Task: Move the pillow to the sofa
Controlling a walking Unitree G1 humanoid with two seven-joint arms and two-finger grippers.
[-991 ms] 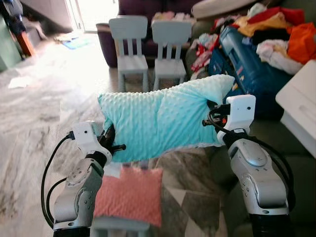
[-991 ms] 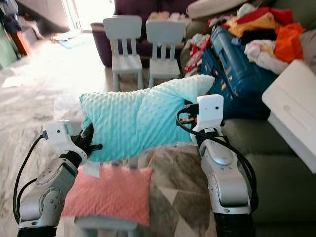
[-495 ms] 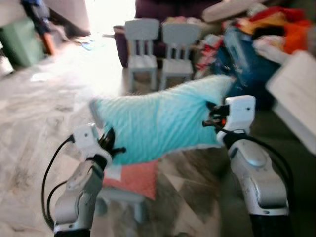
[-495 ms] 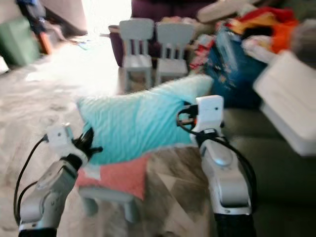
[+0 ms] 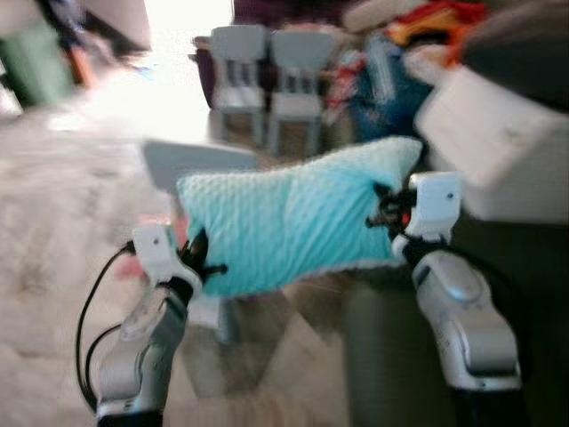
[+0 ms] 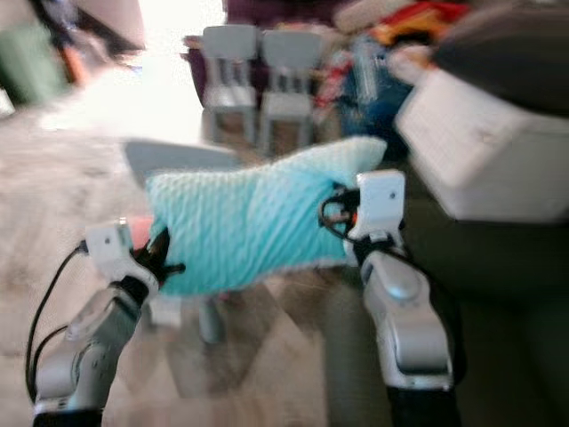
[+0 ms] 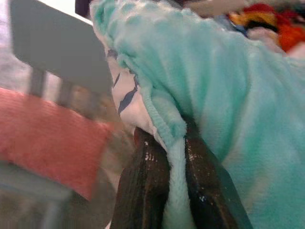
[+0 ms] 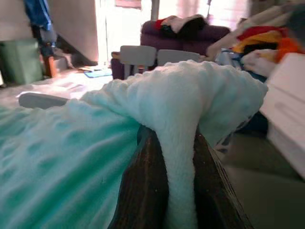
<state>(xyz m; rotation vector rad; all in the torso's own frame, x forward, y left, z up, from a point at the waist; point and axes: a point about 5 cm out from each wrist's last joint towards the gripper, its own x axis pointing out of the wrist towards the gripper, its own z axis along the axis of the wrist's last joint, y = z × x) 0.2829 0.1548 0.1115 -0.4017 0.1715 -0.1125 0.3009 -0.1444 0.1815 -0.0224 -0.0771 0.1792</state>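
Left eye view, blurred: turquoise pillow (image 5: 289, 222) hung lifted between both arms, ahead of dark sofa (image 5: 498, 240). Left tool (image 7: 167, 191) pinched its seam; right tool (image 8: 178, 191) clamped its corner. Background clutter was indistinct.

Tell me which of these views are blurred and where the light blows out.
Left and right eye views: smeared throughout, doorway glare washing out the floor by the two chairs. Left wrist view: pillow hem fairly sharp between the left gripper fingers, background blurred. Right wrist view: sharpest; right gripper pinches the pillow, windows overexposed.
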